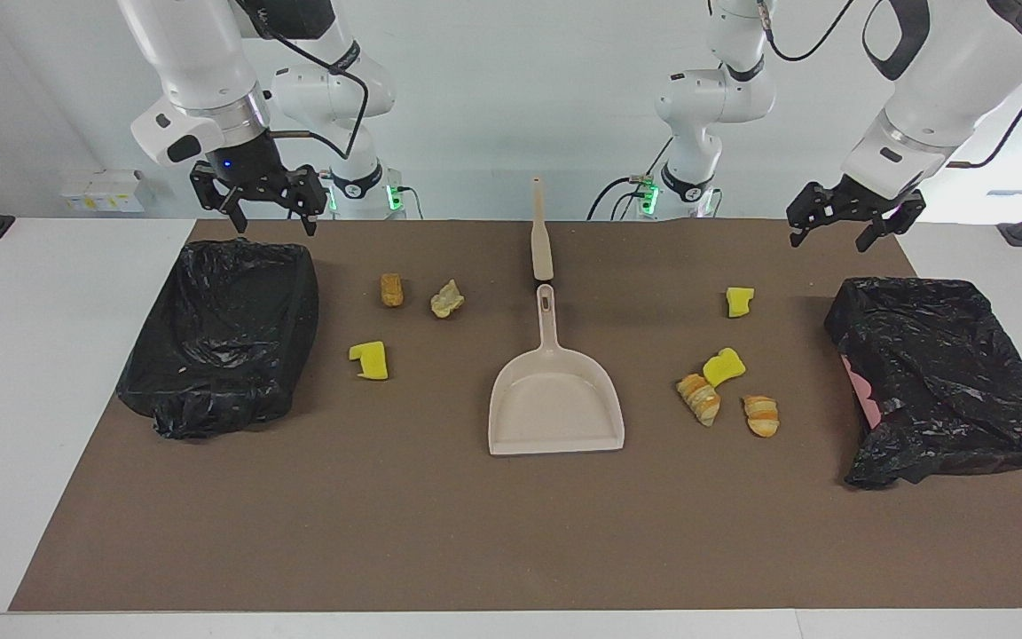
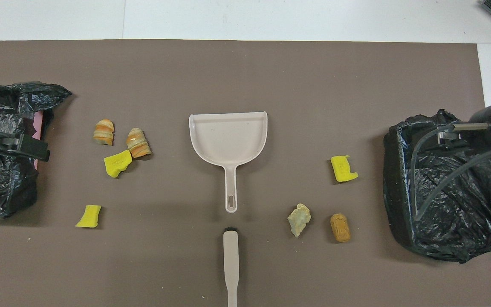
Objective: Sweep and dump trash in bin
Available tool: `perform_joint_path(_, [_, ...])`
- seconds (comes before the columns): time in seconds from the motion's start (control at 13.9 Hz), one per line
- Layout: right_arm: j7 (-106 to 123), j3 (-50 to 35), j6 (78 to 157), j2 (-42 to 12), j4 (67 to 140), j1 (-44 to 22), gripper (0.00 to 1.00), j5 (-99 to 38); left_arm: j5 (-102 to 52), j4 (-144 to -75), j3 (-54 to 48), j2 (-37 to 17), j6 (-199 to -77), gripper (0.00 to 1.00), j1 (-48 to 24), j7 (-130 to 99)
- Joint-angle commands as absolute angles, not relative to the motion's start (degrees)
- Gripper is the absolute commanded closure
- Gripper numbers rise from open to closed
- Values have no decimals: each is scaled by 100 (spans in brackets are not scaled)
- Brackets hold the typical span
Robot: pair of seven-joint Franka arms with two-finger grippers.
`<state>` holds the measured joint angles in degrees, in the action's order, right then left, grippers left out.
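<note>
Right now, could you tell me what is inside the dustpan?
Nothing: the dustpan tray shows only bare beige plastic. All seven pieces of trash lie on the mat around it. The mat directly beneath the pan is covered.

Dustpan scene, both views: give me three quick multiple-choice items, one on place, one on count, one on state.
1. The dustpan lies: A in a bin; B mid-table between the two bins; C in a gripper.
2. Yellow sponge chunks: A one; B three; C six.
3. The brush is: A lying on the mat; B held; C inside the dustpan.

1 B: flat between the black-bagged bins.
2 B: chunks at.
3 A: left gripper and right gripper hang high over the black-bagged bins, holding nothing.
</note>
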<state>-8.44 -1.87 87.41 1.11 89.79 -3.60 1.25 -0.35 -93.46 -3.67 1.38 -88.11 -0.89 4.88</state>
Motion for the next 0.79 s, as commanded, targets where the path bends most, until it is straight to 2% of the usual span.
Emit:
perform_joint_path(0.0, [-650,-220,8640,62,8833,-308,0,70,-114,-10342,-360,684,-9359,0,-341,519])
perform_joint_path(0.29, [-650,-228,8640,97,8868,-316,0,70,-202,-10967,-369,808,-9693,0,-702,510])
perform_joint_path(0.5, [-668,-255,8657,88,8859,-377,0,62,-377,-11626,-369,1098,-10080,0,-1071,361])
perform_joint_path(0.72, [-694,-272,8736,79,8859,-404,0,53,-483,-12092,-369,1266,-10274,0,-1650,-200])
